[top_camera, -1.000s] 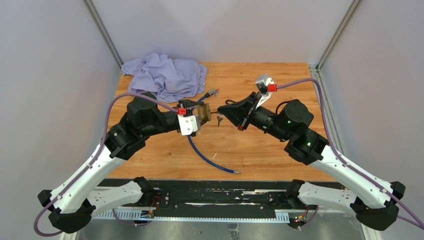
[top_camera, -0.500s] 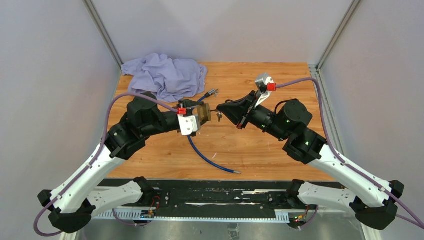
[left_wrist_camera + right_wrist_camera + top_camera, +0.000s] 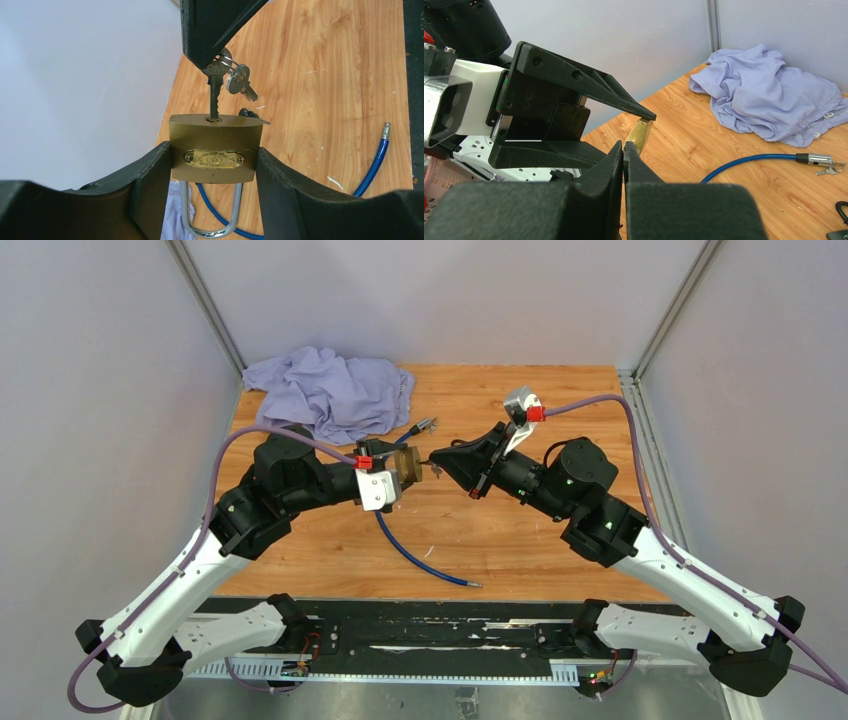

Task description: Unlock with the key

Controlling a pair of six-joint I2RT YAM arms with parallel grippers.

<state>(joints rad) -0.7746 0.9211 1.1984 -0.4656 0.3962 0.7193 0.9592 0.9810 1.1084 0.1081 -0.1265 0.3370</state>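
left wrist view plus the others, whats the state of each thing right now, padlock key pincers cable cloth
padlock: gripped by its sides, shackle closed
key: tip in the keyhole, not fully in
spare keys: hanging off the ring beside the key
left pincer: closed on the padlock
right pincer: shut on the key's head
blue cable: lying loose in a curve on the table
cloth: crumpled at the far left corner

obstacles: cloth point(image 3: 333, 390) far-left corner; blue cable point(image 3: 410, 557) across centre; padlock point(image 3: 405, 462) mid-air above it | free: bare table point(image 3: 580, 378) far right
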